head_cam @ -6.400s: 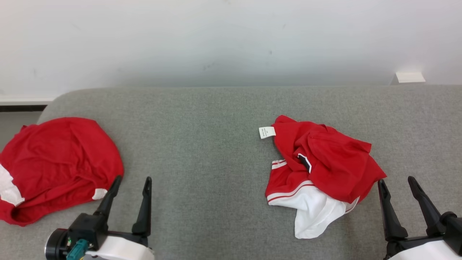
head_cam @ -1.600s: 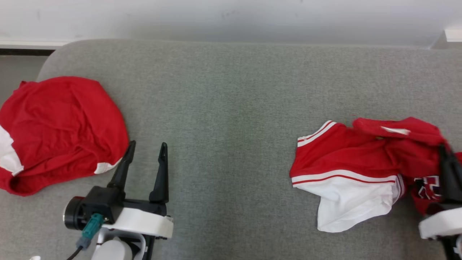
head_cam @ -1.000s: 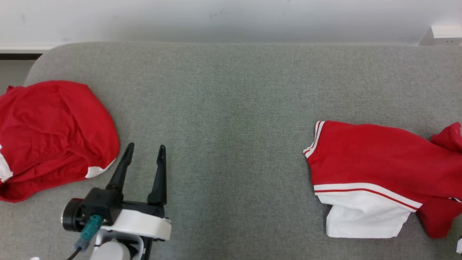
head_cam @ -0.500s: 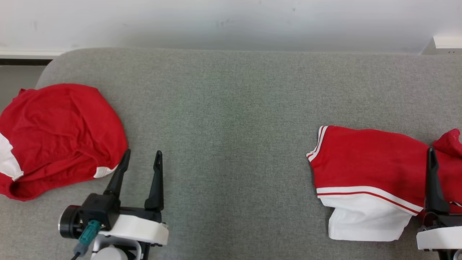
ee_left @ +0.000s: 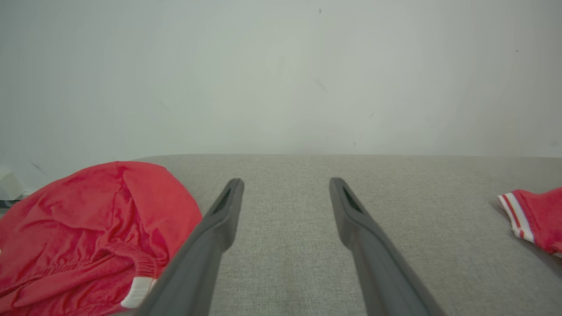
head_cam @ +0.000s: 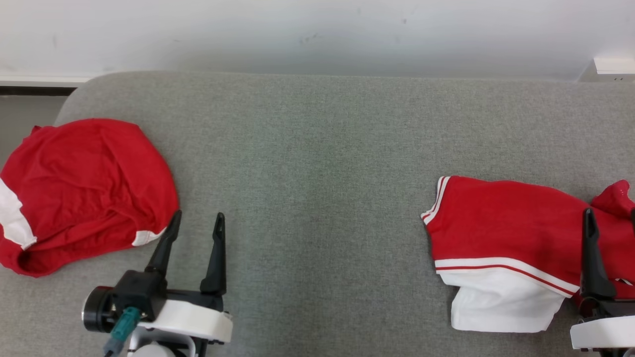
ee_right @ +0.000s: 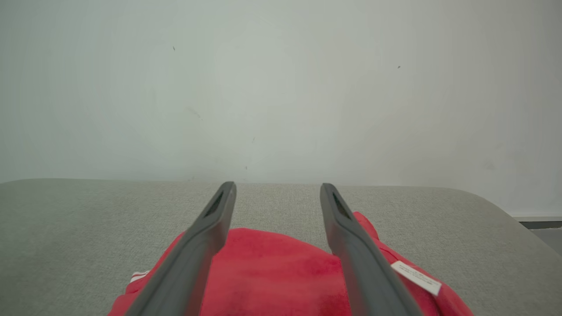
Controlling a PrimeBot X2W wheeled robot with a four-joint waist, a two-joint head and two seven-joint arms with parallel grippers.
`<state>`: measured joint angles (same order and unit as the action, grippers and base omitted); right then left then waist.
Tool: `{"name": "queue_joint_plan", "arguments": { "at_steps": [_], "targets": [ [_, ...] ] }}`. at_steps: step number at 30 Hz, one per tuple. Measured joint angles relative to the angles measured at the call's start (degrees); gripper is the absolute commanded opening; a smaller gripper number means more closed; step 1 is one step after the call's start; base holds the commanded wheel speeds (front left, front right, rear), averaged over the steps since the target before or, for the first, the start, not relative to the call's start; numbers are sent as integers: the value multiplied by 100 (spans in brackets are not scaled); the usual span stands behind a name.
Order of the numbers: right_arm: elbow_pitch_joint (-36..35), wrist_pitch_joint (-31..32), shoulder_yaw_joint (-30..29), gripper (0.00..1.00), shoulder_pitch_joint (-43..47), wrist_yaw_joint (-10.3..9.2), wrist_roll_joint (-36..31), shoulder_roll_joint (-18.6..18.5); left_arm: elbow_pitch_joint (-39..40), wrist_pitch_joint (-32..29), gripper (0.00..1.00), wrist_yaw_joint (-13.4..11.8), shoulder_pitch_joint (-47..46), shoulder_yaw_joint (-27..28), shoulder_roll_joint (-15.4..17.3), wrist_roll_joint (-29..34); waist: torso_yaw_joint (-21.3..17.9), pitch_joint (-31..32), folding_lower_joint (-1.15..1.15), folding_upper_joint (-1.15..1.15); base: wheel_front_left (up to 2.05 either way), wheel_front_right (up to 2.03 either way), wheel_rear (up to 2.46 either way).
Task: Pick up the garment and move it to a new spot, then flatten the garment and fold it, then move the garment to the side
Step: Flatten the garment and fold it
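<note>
Watching from the left: the other red cloth (head_cam: pixel 84 193) lies just beside my left gripper (head_cam: pixel 198 215), whose fingers are spread wide and empty, so a careless reach could snag the wrong piece. The garment (head_cam: pixel 501 233) sits far right on the grey couch (head_cam: pixel 317 163), under my right gripper (ee_right: pixel 277 186), which is also wide with nothing held. A deep pinch there may bunch layers. Earlier it was a crumpled heap nearer the middle; now it lies partly spread.

right gripper (ee_right: pixel 276 193) fingers spread apart above the red garment (ee_right: pixel 272 272) on grey cushion (ee_right: pixel 66 228).
</note>
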<state>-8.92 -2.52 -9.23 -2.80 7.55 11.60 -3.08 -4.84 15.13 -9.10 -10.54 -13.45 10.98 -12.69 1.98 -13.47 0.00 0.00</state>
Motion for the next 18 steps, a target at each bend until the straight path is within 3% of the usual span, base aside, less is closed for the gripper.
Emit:
{"name": "queue_joint_plan", "arguments": {
  "at_steps": [4, 8, 13, 18],
  "targets": [
    [-18, 33, -8, 100, 2, 0, 0, 3, 44, -10, 100, 158, -163, -243, -2, 73, -6, -40, 0, 0, 0, 0, 0],
    [-67, 67, -22, 100, -26, 0, 0, 7, 37, -164, 100, 434, -769, -722, -264, 169, -20, -148, 0, 0, 0, 0, 0],
    [-140, 77, -41, 100, -151, 0, -1, 10, -292, -385, 100, 784, -1653, -1521, -695, 205, -107, -376, 0, 0, 0, 0, 0],
    [-140, 40, -8, 100, -306, 0, 0, 10, -892, -479, 100, 996, -2320, -2416, -810, -52, -299, -649, 0, 0, 0, 0, 0]
  ]
}}
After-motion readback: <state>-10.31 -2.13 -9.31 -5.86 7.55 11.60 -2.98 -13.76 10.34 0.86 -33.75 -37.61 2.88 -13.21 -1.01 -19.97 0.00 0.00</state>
